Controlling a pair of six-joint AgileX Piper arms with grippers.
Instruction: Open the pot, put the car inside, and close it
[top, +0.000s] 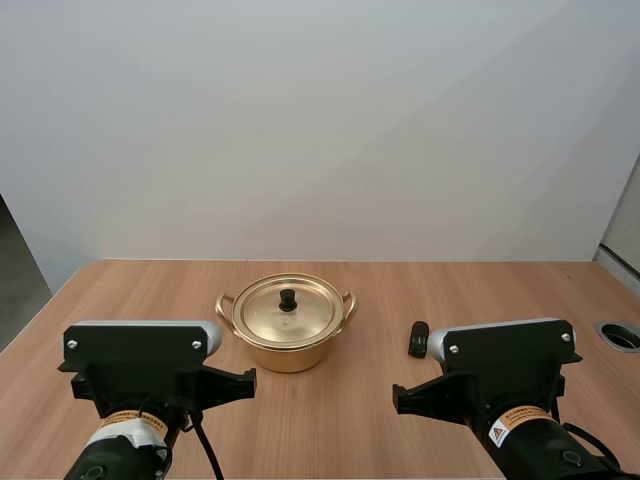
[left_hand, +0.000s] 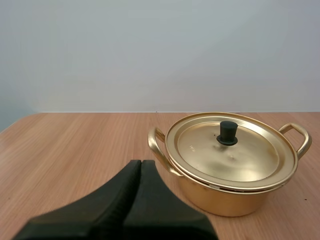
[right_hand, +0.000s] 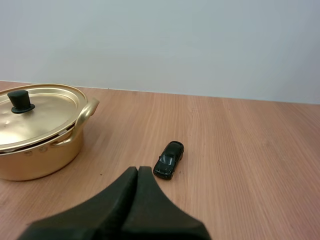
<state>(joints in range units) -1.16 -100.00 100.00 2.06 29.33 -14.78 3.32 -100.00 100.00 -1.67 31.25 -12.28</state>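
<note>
**Lid on, car beside the pot, both end effectors clenched**

A gold pot (top: 288, 335) stands near the middle of the wooden surface (top: 330, 425). Its lid (top: 270, 315) sits squarely on the rim and covers the opening, with a black knob (top: 288, 298) at its centre. The pot's two handles (top: 226, 303) point to 9 and 3 o'clock.

A small black car (top: 419, 339) lies on the surface at 3 o'clock from the pot, apart from it. A round opening (top: 622, 335) is set into the surface farther out at 3 o'clock, by the edge.

The left end effector (left_hand: 141, 162) is clenched on nothing, its fingers pressed into one dark wedge, with the pot at its 1 o'clock. The right end effector (right_hand: 138, 169) is clenched and empty too. The car is just ahead at its 1 o'clock and the pot at its 10 o'clock.
</note>
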